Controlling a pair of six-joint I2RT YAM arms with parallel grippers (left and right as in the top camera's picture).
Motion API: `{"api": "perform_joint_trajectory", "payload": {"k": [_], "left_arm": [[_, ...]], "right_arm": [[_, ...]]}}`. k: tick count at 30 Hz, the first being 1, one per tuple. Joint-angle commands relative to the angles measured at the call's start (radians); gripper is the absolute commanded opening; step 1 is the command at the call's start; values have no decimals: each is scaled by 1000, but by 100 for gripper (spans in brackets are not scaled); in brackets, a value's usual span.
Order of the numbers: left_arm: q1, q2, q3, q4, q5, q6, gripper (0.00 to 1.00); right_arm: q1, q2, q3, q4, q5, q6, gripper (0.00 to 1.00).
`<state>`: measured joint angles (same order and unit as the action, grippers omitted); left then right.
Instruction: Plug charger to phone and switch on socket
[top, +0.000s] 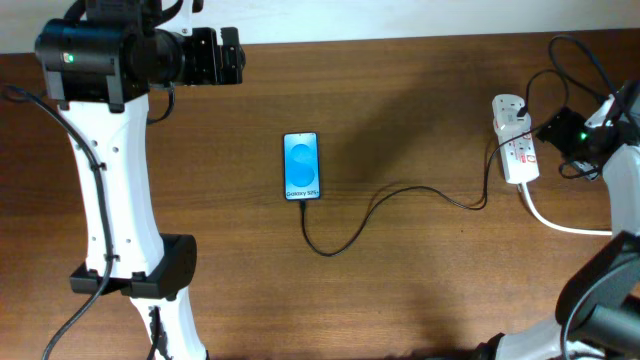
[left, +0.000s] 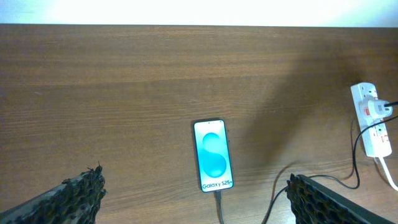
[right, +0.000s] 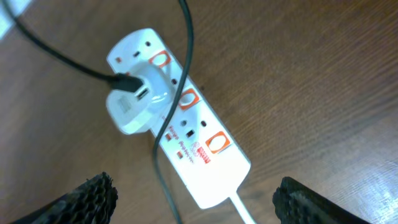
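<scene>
Right end effector (right: 198, 200) hangs open just above the socket (right: 186, 134), whose long axis runs upper left to lower right, red switches (right: 188, 98) straight ahead. It's the nearer one. Left end effector (left: 196, 185) is open and empty. Charger (top: 415, 188) meets phone (top: 302, 167) mid-tabletop (top: 420, 100).

White left arm (top: 120, 190) and right arm (top: 625, 175), black joint housings, green status lights, black cables, left gripper (top: 228, 57) black, fingers (left: 68, 199) honeycomb-textured.

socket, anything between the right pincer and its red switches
Yes: the thin black charger cable drapes across the white power strip, right beside its red-marked switches, under the open right pincer.
</scene>
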<state>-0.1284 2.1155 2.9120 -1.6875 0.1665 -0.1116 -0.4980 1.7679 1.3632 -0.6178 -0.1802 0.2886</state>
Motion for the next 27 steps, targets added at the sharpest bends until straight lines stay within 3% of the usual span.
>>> {"api": "perform_joint_trajectory", "payload": {"k": [1, 10, 15, 27], "left_arm": [[6, -1, 5, 0, -10, 8, 99], [6, -1, 5, 0, -10, 8, 99], [6, -1, 5, -1, -10, 8, 99], [6, -1, 5, 0, -10, 8, 99]], "right_arm": [[-6, 74, 12, 85, 16, 8, 86], [-6, 196, 12, 159, 159, -49, 90], [-6, 288, 12, 228, 138, -48, 91], [-5, 329, 11, 335, 46, -45, 92]]}}
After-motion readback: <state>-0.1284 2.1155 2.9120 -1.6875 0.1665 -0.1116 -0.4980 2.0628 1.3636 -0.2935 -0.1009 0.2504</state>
